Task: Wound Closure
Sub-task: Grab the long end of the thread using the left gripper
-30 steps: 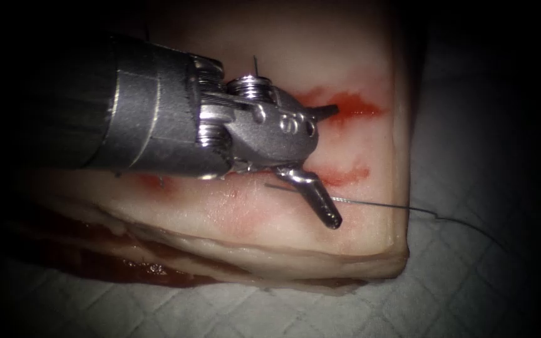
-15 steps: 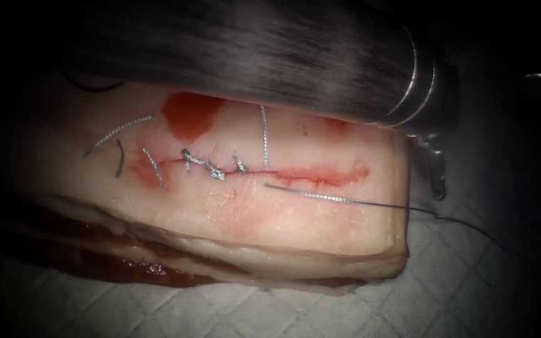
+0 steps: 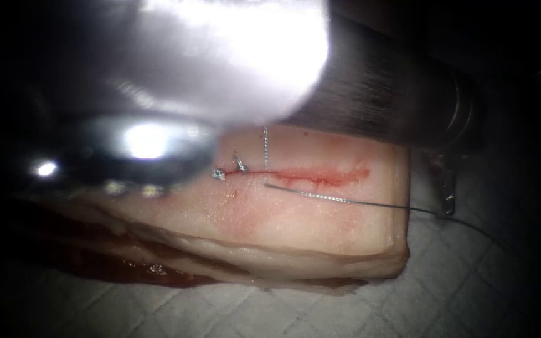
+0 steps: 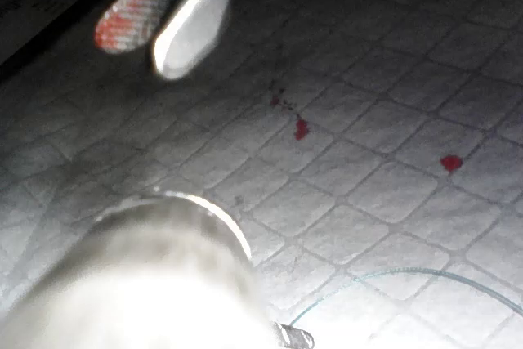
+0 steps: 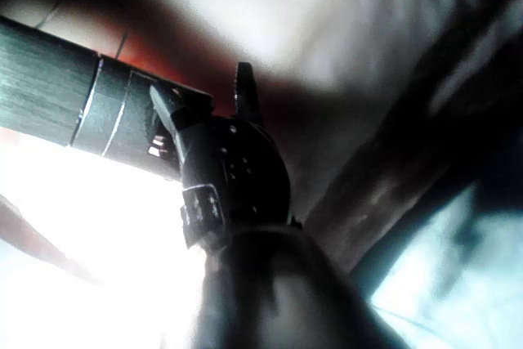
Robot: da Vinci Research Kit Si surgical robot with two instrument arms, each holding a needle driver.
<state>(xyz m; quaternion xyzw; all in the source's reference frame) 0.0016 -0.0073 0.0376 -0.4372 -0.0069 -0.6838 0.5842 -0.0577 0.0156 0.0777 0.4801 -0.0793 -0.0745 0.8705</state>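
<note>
Because a bright, blurred shaft crosses the endoscope view's left side close to the lens, the tissue is hidden there. Next come stitches on the cut, whose right stretch lies unclosed and holds red fluid. Thread leaves the tissue just below the cut and runs right onto the quilted pad; I cannot tell needle from thread along that line. It looks light, limp and slippery, best gripped on the free span past the tissue's edge. Further right, the left arm's tool hangs over the pad, jaws parted and holding nothing. What the right arm's tool holds, I cannot tell.
</note>
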